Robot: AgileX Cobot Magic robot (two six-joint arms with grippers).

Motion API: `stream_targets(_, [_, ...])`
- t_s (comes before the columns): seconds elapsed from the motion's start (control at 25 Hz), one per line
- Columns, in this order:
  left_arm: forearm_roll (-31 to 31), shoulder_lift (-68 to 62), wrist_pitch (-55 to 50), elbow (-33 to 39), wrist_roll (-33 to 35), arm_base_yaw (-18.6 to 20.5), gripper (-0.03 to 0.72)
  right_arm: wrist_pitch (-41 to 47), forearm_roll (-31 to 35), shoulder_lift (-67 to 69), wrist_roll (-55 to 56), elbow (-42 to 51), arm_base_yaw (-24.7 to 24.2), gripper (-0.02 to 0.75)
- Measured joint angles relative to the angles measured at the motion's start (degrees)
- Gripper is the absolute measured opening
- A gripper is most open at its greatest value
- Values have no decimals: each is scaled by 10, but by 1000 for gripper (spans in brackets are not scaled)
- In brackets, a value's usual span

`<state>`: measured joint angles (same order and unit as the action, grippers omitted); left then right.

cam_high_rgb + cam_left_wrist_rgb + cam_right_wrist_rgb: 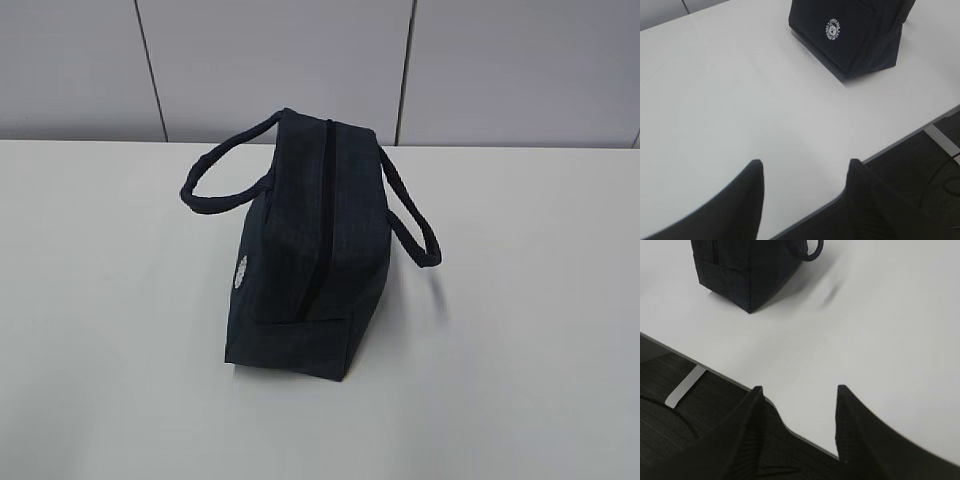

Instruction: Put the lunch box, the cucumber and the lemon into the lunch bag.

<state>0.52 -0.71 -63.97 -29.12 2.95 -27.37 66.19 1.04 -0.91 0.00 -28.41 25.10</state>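
The dark navy lunch bag (305, 255) stands alone in the middle of the white table (100, 350), its top zipper line running front to back and looking shut, a loop handle drooping on each side. Its white round emblem (833, 28) faces the left wrist view, and a corner of the lunch bag (747, 267) shows in the right wrist view. My left gripper (805, 165) hangs open over the table's front edge, empty. My right gripper (799, 389) is open too, empty, at the front edge. Lunch box, cucumber and lemon are out of view. Neither arm appears in the exterior view.
The table's front edge (900, 142) runs close under both grippers, with dark floor (670, 390) and a pale leg bar (685, 386) beyond it. A grey panelled wall (300, 60) closes the back.
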Motion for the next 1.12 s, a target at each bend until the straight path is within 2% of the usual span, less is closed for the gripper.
stream_targets(0.72, [1, 0, 1, 0, 0, 2, 323, -2, 0, 0, 0, 0, 0, 349])
stream_targets(0.88, [1, 0, 2, 0, 0, 37, 322, -2, 0, 0, 0, 0, -32, 349])
stream_targets(1.12, [1, 0, 2, 0, 0, 141, 322, -2, 0, 0, 0, 0, -123, 349])
